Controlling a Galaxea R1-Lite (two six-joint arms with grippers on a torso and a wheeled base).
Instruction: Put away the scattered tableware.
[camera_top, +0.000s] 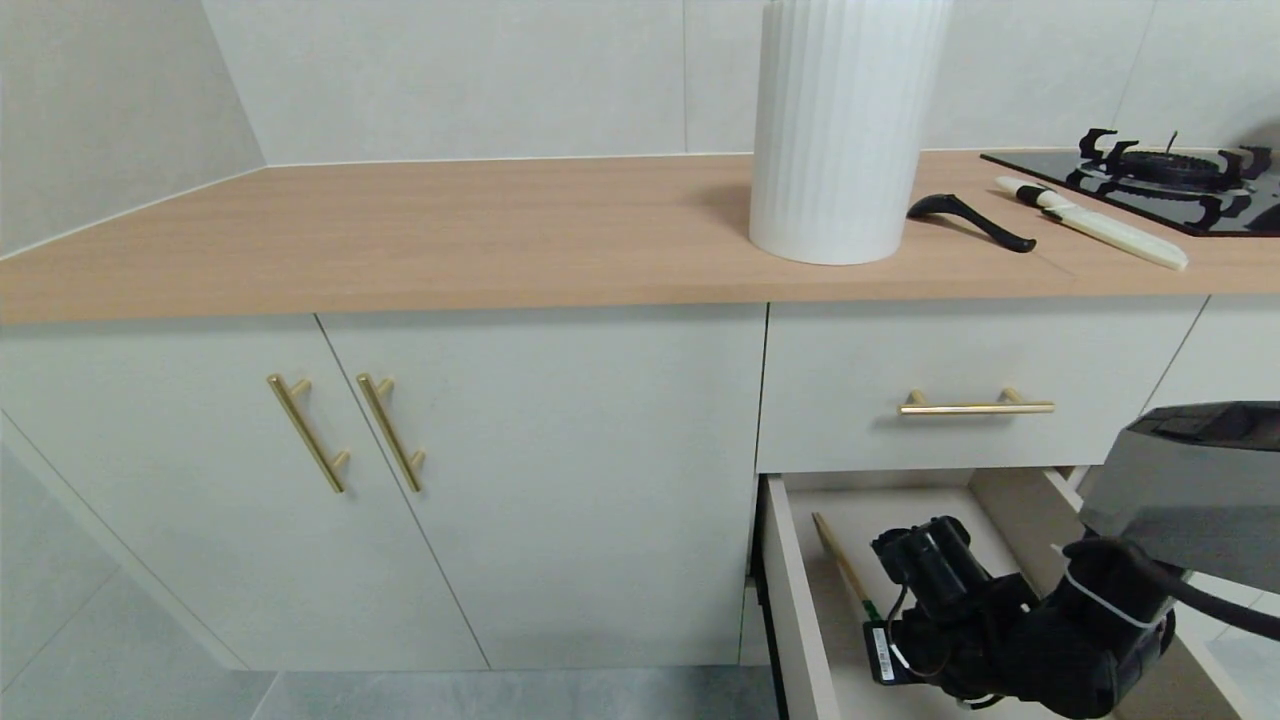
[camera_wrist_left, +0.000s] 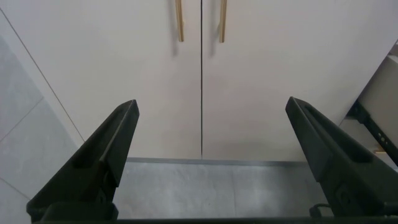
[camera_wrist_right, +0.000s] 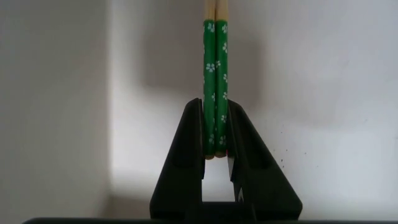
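The right pincer (camera_wrist_right: 216, 113) clamps chopsticks (camera_wrist_right: 216, 56) inside the open drawer (camera_top: 792, 600).

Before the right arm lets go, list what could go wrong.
1. The right end effector pinches the chopsticks near one end only; they may swing or roll apart on release.
2. That arm sits low in the open drawer, just below the upper drawer's handle; a careless lift could strike it.
3. The knife lies flat beside the hob; grasping it may be awkward.
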